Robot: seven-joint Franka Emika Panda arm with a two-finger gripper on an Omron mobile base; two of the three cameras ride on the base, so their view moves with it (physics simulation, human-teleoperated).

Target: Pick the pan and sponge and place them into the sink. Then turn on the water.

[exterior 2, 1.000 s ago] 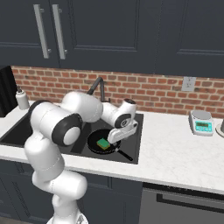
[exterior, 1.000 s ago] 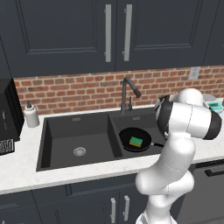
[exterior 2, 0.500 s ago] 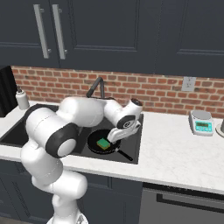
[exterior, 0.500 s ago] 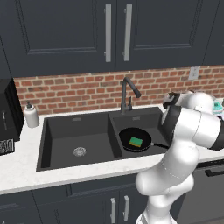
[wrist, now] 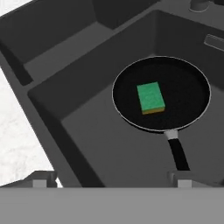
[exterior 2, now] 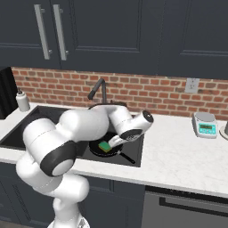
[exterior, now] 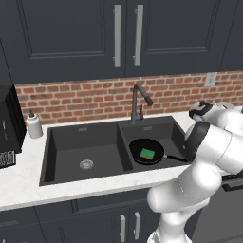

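A: Since a second ago, arm has swung a little right, still over the basin. Claw [wrist: 111, 183] released, empty.

B: Pan [exterior: 147, 152] sits in right half of sink [exterior: 61, 142], sponge [exterior: 147, 154] inside it.

A: Tap [exterior: 140, 100] next. Risk: the elbow is bulky and may clip the spout; the lever looks small, so the claw may slip off it.
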